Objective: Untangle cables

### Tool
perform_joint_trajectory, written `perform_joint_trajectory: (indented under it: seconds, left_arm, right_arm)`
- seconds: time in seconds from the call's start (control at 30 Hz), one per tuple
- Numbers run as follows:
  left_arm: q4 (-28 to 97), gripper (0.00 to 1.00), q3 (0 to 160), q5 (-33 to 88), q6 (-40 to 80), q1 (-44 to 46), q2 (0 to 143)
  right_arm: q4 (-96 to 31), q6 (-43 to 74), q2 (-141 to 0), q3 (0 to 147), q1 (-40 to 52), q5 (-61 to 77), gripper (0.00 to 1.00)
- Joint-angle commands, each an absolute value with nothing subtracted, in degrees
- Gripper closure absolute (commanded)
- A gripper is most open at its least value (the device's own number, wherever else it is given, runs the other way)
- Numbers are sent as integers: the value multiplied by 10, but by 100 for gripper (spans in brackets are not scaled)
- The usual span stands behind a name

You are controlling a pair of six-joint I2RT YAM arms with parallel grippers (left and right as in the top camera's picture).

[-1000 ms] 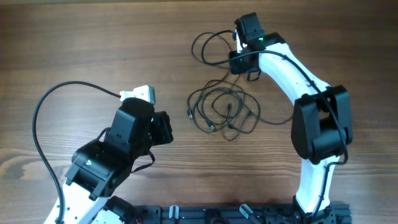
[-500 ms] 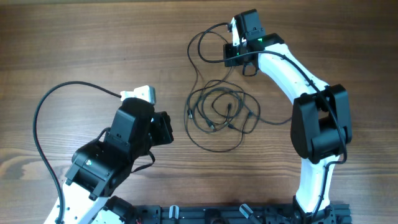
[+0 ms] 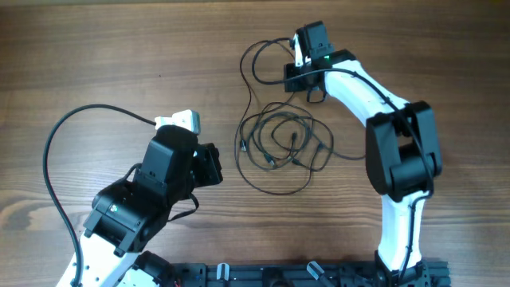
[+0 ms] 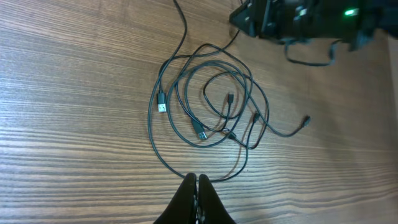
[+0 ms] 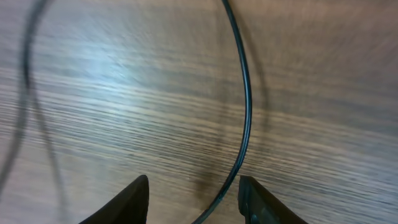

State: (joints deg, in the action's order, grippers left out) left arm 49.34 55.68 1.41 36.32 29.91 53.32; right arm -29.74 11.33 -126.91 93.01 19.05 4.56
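Straddling one strand (image 5: 244,124) at twelve o'clock of the cable tangle (image 3: 279,143) mid-table, my right gripper (image 5: 194,190) is spread to pinch it, while my left gripper (image 4: 196,185) hangs clenched empty at seven o'clock.

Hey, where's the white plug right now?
In the overhead view, the white plug is up on the left arm, above the table's left half, at the end of a long black cable looping leftward, apart from the tangled pile.
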Motion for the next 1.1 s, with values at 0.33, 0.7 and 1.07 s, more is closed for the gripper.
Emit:
perform_joint_trajectory:
  seconds: [0.33, 0.7, 1.07]
  left_arm:
    - [494, 96, 562, 19, 363, 302, 528]
    - [498, 96, 562, 19, 362, 302, 528]
    - [507, 96, 562, 19, 362, 302, 528]
  right_arm:
    - [-319, 150, -1320, 924, 193, 70, 96]
    - [-449, 99, -1208, 959, 187, 109, 96]
    - [-442, 85, -884, 961, 187, 73, 96]
